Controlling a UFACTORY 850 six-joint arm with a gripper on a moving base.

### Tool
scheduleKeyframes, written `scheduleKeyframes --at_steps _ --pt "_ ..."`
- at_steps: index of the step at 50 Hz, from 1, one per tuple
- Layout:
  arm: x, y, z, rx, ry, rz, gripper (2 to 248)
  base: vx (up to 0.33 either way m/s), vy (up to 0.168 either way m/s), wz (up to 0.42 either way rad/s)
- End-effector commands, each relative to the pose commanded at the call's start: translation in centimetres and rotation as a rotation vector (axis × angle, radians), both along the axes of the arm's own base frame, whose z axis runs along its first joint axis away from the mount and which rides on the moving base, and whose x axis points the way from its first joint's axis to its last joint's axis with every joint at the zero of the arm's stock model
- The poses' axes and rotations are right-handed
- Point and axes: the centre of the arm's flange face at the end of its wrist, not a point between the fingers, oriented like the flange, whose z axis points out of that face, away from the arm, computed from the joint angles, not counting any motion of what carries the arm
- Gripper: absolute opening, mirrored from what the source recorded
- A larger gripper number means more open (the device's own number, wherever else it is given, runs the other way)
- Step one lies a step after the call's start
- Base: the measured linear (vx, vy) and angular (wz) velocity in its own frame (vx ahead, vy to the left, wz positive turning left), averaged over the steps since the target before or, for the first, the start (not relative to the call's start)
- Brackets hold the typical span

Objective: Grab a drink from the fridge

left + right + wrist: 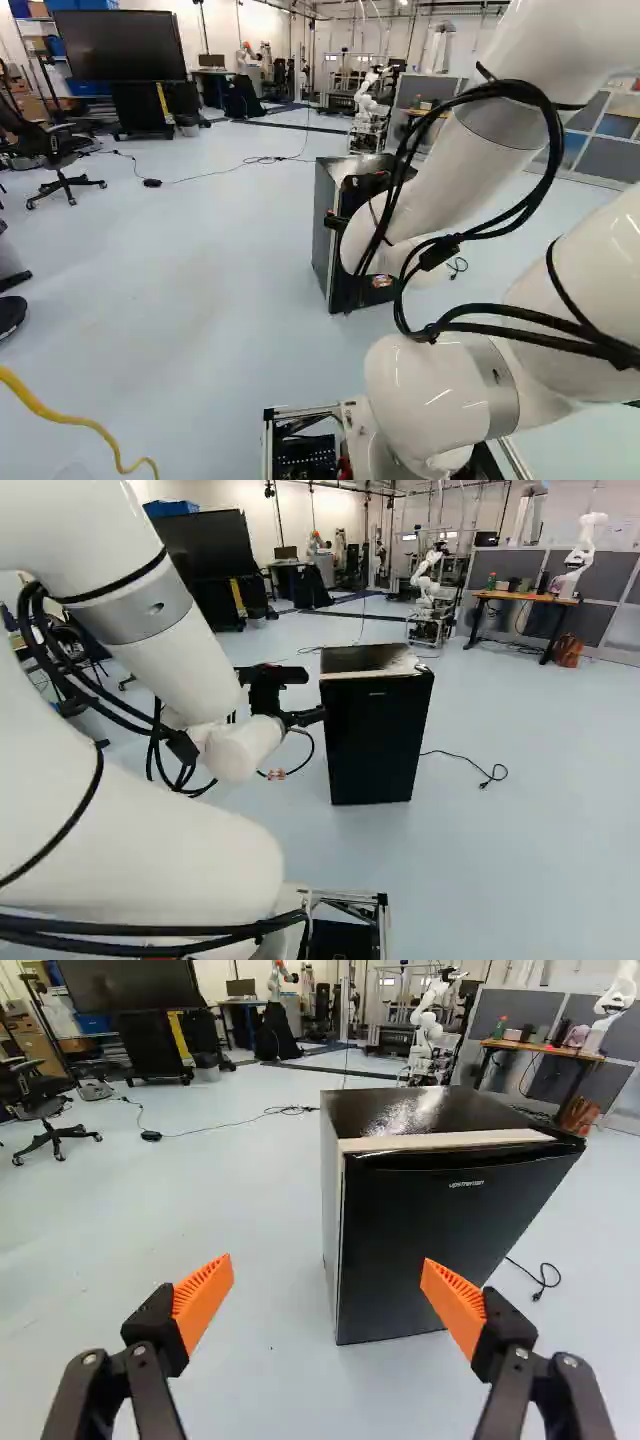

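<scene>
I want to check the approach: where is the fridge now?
The fridge stands on the floor, ahead of the open hand; in the right base view it is right of the arm.

The white arm point(185, 670) comprised rounded segments point(150, 860), grey collars point(130, 615), looped black cables point(555, 145) and a black, orange-padded claw point(308, 717).

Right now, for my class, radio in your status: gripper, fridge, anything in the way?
Gripper open, holding nothing. Black fridge upright ahead, not gripped. Green bottle on the far desk. No obstacle seen between gripper and fridge.
</scene>
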Motion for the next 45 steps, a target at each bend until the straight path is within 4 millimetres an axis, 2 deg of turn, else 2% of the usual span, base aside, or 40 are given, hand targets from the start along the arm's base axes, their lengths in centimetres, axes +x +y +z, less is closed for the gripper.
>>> scheduleKeyframes --at_steps 20,45 --pt "2.0 0.7 0.2 0.006 0.007 0.009 247 0.000 0.000 0.000" --pt "4.8 3.0 0.5 0.022 0.009 0.042 247 0.000 0.000 0.000"
